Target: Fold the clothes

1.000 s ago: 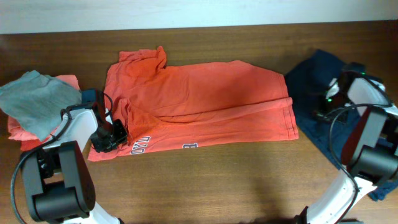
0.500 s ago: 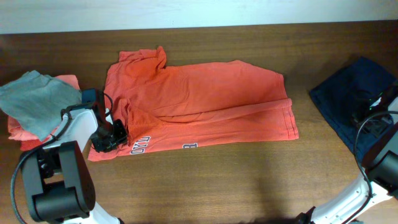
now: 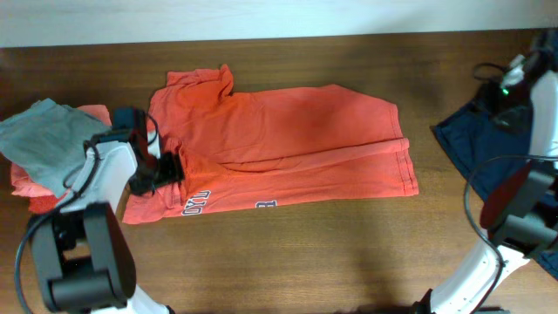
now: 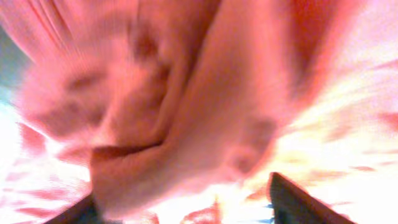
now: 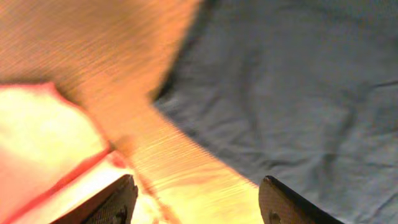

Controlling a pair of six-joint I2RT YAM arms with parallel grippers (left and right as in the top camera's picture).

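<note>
Stretching across a dark wooden counter [image 3: 288, 262] below a strip of pale wall [image 3: 261, 17], the red-orange T-shirt [image 3: 288, 131] lies flat toward the far left. Its long axis runs parallel to the far edge, with the stitched hem facing the right edge and white lettering [image 3: 198, 205] along the near side. The left arm bends in from the left edge, and the left tool [image 3: 166, 167] is low on the shirt's left end with its jaws spread wide over blurred fabric. The right arm is raised at the far right corner. The right tool [image 5: 196, 199] gapes with nothing between its jaws, above a navy garment [image 3: 475, 144]. A grey top [image 3: 44, 139] rests on a coral garment [image 3: 26, 187] at the left edge.
</note>
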